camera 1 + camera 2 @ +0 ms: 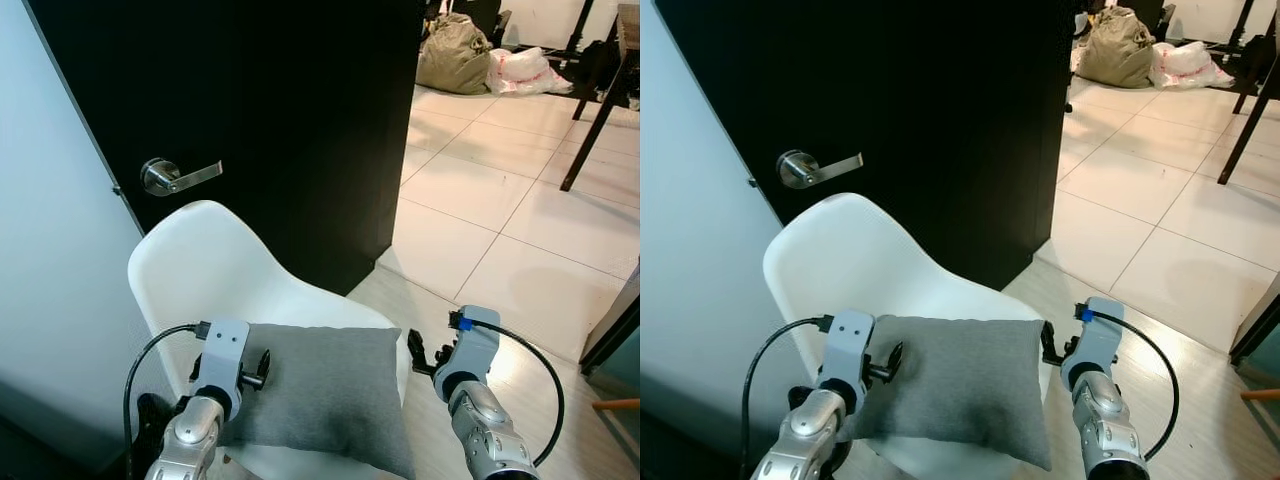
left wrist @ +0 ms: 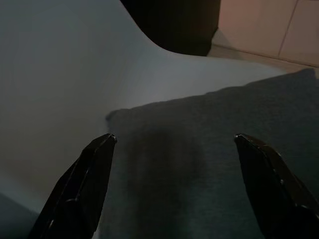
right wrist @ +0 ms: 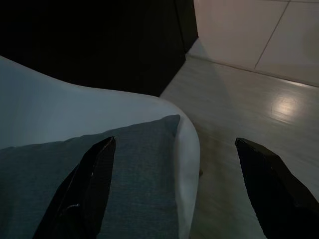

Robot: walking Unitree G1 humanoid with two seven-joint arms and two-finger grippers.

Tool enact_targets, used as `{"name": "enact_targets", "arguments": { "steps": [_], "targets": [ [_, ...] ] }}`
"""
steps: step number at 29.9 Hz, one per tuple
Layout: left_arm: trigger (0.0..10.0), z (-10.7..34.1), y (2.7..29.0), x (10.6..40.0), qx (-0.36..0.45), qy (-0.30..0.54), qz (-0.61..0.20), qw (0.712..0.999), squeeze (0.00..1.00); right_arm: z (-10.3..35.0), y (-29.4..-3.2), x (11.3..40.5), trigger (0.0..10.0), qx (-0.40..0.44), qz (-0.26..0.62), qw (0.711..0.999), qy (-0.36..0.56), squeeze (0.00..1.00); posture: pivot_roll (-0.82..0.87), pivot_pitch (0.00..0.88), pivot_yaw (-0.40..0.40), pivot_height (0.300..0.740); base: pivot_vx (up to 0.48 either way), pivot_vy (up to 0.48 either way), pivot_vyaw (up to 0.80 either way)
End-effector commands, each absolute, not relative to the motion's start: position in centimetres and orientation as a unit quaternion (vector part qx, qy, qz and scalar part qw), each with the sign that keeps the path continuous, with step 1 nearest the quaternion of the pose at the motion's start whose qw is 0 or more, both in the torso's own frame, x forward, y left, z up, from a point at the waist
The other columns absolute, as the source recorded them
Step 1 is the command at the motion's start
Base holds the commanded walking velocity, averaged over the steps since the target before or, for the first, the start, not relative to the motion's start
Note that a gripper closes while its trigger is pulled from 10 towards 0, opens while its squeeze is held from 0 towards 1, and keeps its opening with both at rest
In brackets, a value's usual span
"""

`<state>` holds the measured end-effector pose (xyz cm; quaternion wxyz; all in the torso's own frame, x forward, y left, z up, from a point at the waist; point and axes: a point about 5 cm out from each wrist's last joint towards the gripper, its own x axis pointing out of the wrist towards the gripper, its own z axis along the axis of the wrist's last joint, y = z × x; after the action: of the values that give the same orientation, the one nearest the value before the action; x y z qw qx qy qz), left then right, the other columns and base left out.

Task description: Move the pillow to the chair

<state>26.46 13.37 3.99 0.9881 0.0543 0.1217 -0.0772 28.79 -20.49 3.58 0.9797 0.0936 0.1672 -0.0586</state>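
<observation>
Both end effectors, left (image 1: pixel 262 368) and right (image 1: pixel 424 355), are hovering spread apart beside the pillow (image 1: pixel 325 392), which is resting on the chair (image 1: pixel 205 268) seat.

Bright, sharp head views; dim wrist views.

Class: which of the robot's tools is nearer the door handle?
Left. The left tool is over the pillow's edge below the handle; the right tool is off the opposite edge.
</observation>
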Motion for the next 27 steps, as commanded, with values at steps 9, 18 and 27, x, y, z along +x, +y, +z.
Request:
{"name": "enact_targets", "arguments": {
  "steps": [9,18,27],
  "targets": [
    [10.0,3.17,13.5,26.23,0.07,0.142,-0.068,0.985,0.0,3.01,-19.96,28.68,10.0,0.093,-0.053,0.978,0.179,0.0,-0.04,0.052,0.042,0.74,-0.207,0.0,0.0],
    [10.0,3.15,13.23,26.29,0.073,0.14,-0.071,0.985,0.0,3.0,-20.04,28.67,10.0,0.09,-0.054,0.978,0.18,0.0,-0.04,0.056,0.042,0.74,-0.243,0.0,0.0],
    [10.0,3.17,13.04,26.31,0.076,0.138,-0.073,0.985,0.0,2.97,-19.97,28.68,10.0,0.088,-0.053,0.978,0.182,0.0,-0.04,0.052,0.039,0.74,-0.275,0.0,0.0]
  ]
}}
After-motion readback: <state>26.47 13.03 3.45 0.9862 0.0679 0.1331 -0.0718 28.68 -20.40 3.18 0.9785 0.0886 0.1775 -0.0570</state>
